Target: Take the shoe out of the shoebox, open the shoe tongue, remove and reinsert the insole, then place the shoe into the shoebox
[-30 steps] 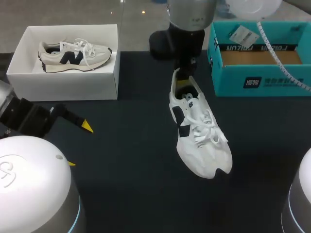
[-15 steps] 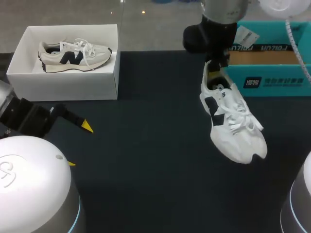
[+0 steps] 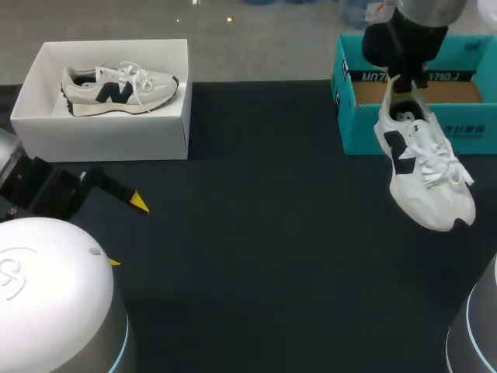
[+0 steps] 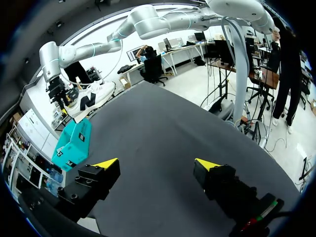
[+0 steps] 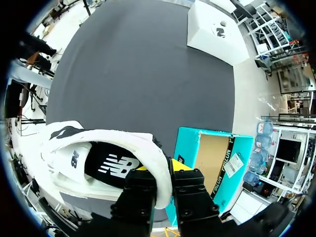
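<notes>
White sneaker (image 3: 423, 167): heel clenched in our right gripper (image 5: 163, 170), aloft just before the teal shoebox (image 3: 365, 128). Insole (image 5: 113, 165) seated, so we judge only boxing is left. Left gripper (image 4: 157, 164) released, empty.

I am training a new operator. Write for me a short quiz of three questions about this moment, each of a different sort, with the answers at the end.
1. Multiple choice: where do the right arm's jaws grip the white sneaker with the dark side logo?
A) at the toe
B) at the heel collar
C) at the laces
2. True or false: this sneaker lies inside the teal cardboard shoebox.
3. Fill in the missing word: the left arm's jaws are ___ and hold nothing.

Key:
1. B.
2. False. The sneaker hangs in the air from the right arm's jaws, about level.
3. open.
</notes>
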